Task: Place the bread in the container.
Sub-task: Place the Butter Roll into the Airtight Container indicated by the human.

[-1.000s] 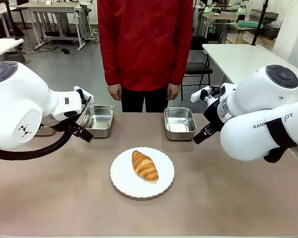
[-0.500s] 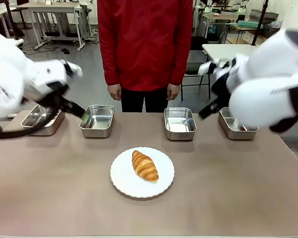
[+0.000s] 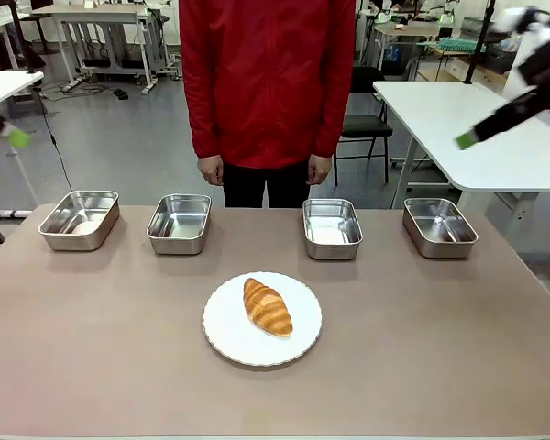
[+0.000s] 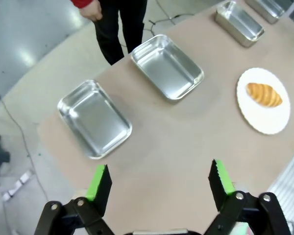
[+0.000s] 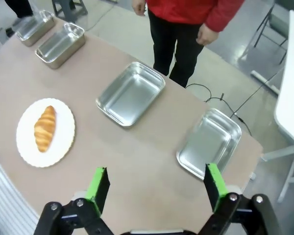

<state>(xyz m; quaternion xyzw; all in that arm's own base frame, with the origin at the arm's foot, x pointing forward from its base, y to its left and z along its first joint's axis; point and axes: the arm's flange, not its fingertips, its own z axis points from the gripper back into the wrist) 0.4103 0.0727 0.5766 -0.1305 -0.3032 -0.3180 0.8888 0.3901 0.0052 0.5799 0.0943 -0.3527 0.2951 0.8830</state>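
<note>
**Front view.** The croissant [image 3: 267,306] is seen lying slantwise on the white plate [image 3: 222,344], a little off the plate's centre. The plate is set on the brown table [image 3: 440,367]. Four steel trays are lined up beyond the plate: two to its left [image 3: 79,220] [image 3: 180,223] and two to its right [image 3: 332,227] [image 3: 439,226]. The croissant is well apart from every tray. A person in a red top [image 3: 268,82] stands beyond the trays, with hands [image 3: 212,170] [image 3: 320,169] hanging down. The left gripper [image 3: 9,135] is glimpsed high and far to the plate's left. The right gripper [image 3: 467,139], blurred, is high and far to the plate's right. Their jaw state cannot be told here.

**Left wrist view.** The left gripper [image 4: 159,171] is held released, its jaws spread wide and nothing between them, well apart from the plate [image 4: 262,122]. The croissant [image 4: 264,94] is on the plate. The trays [image 4: 94,119] [image 4: 167,66] [image 4: 239,23] are ranged beyond the plate.

**Right wrist view.** The right gripper [image 5: 157,176] is likewise released, jaws wide and nothing held, well apart from the plate [image 5: 39,155]. The croissant [image 5: 45,128] is recorded on the plate. The trays [image 5: 131,93] [image 5: 209,143] [image 5: 60,44] [image 5: 34,27] are ranged beyond the plate, toward the person's hands [image 5: 206,34].
</note>
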